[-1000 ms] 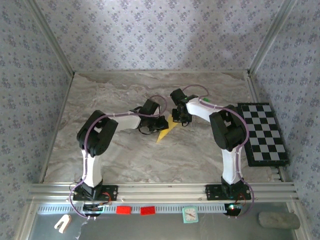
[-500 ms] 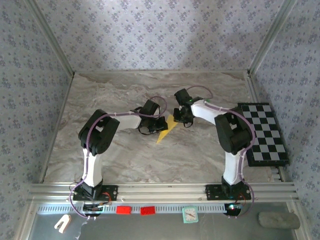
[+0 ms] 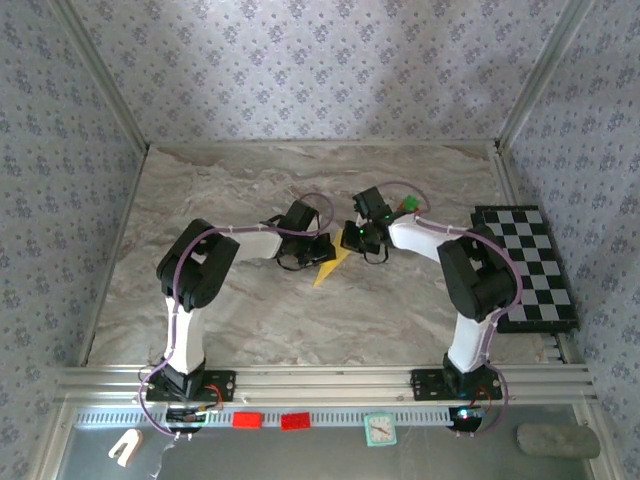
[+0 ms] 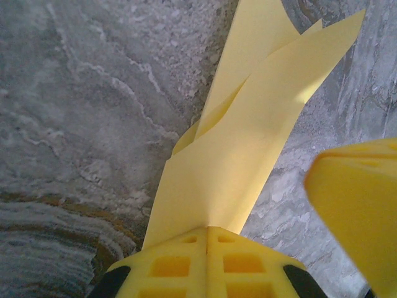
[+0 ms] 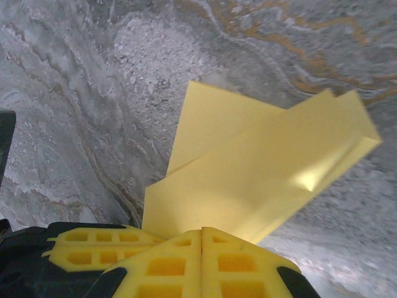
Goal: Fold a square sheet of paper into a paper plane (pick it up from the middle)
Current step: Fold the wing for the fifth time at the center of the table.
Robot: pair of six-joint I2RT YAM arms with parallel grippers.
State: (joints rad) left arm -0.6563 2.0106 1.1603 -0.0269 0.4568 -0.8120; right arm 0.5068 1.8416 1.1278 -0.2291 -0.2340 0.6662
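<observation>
Paper plane [image 3: 331,263] of plain yellow paper is low over the middle of the marble table [image 3: 420,300], between the two grippers. From the top camera its long axis runs diagonally: the narrow pointed end goes to the near left and the wider end to the far right. The left gripper [image 3: 318,250] is at the left side of the plane. In the left wrist view its yellow fingers [image 4: 186,264] are pressed together with no gap, and the folded paper [image 4: 248,143] comes out from between them and goes away from the camera. The right gripper [image 3: 356,238] is at the far right end. Its fingers [image 5: 242,264] are also fully closed, and the edge of the paper [image 5: 260,180] goes in at their tips. Compared with one second ago, the right arm's elbow has swung to the right and nearer, and its wrist has turned. The left arm and the plane have kept almost the same place.
</observation>
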